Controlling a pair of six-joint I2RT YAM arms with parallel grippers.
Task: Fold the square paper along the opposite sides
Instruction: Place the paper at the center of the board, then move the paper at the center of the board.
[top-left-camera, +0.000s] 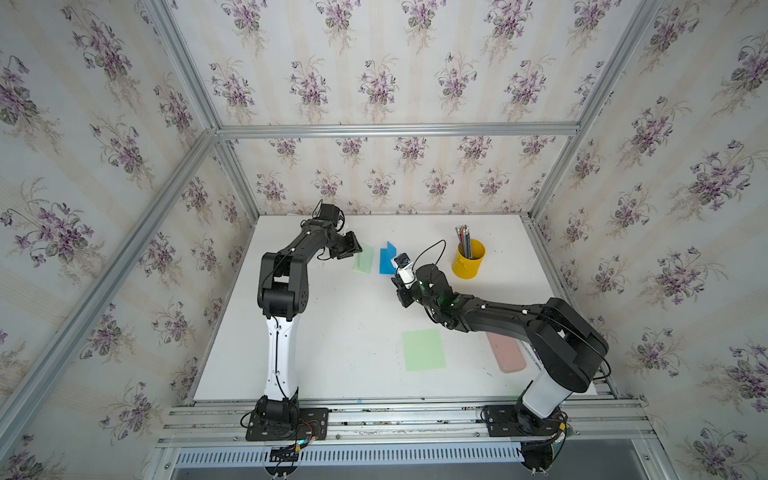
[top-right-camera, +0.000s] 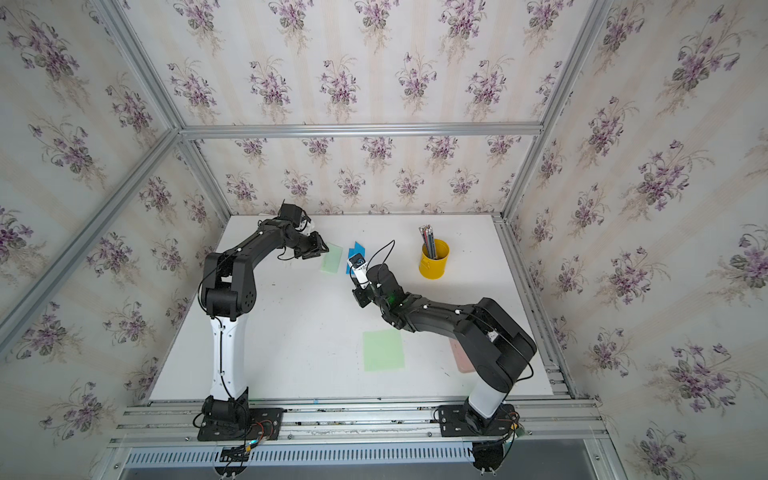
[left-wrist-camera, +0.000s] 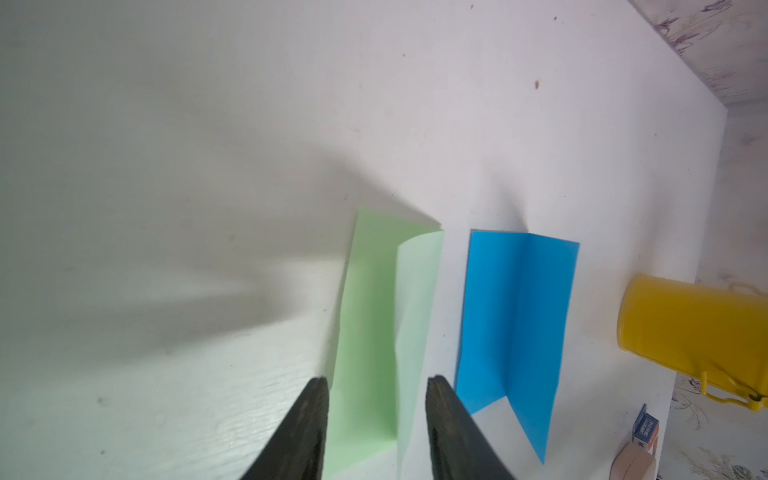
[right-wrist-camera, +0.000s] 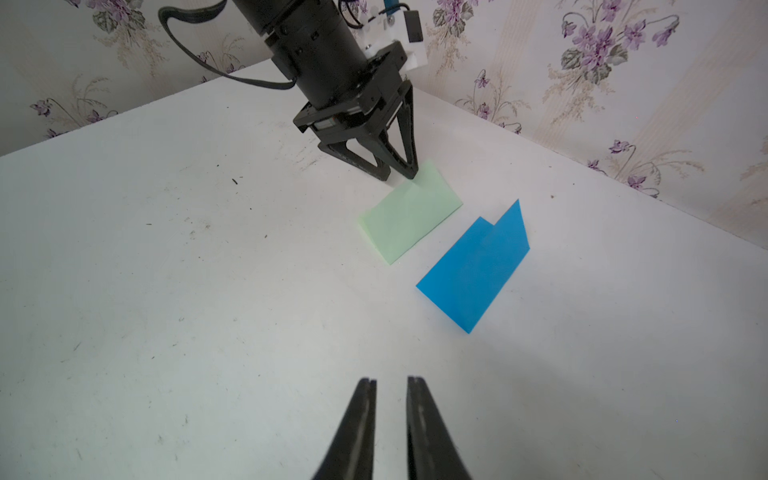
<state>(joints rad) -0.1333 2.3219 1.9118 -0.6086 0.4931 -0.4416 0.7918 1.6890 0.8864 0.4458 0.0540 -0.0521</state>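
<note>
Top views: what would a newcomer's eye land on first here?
The bright yellow cup of pencils at the table's far right, then the half-open blue paper beside a folded green paper at the far middle. A flat green sheet lies nearer the front.

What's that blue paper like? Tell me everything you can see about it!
The blue paper is thin, plain and bright. It is creased down the middle and half open: one half lies on the white table, the other lifts up. It sits beside the folded green paper, not touching it, with the yellow cup on its other side. Only the table touches it.
</note>
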